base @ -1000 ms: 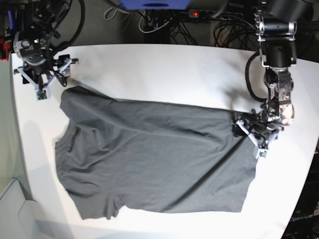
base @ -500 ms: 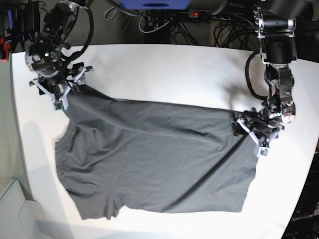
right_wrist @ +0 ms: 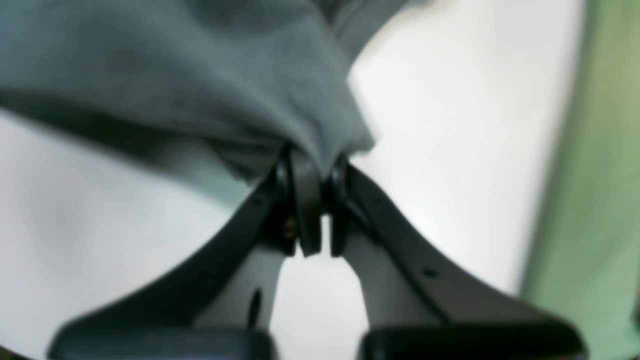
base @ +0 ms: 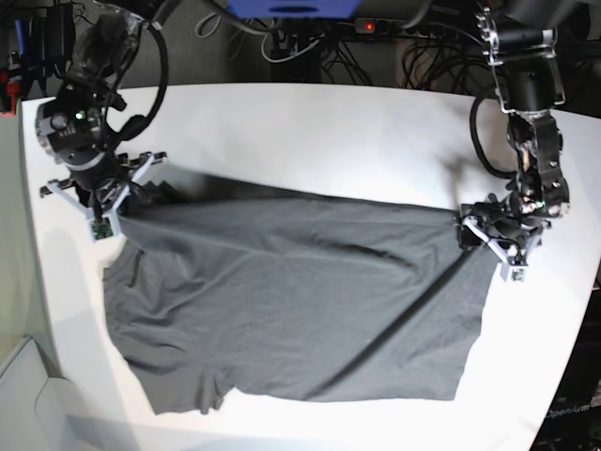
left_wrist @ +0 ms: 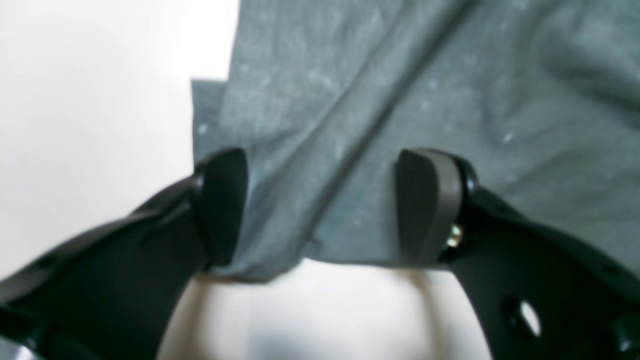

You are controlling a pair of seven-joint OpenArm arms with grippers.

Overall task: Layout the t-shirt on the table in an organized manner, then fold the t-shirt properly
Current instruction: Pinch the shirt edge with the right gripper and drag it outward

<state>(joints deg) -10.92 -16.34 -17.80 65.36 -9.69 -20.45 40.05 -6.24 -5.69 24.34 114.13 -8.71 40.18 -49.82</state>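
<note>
While the right tool [right_wrist: 314, 172] pinches it, the t-shirt [base: 291, 301] sags beyond.

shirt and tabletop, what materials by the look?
The t-shirt: soft matte charcoal-grey knit, probably cotton jersey; it creases, and bunches in the shut right gripper. The table: hard, smooth white top, faintly glossy, likely laminate or painted board; it shows soft shadows.

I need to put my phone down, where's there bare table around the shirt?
The far strip of the table, between the t-shirt and the cables, is bare. So is the table's right edge past the hem. The shirt's far corners are crowded: right gripper pinches one, left gripper straddles the other.
</note>
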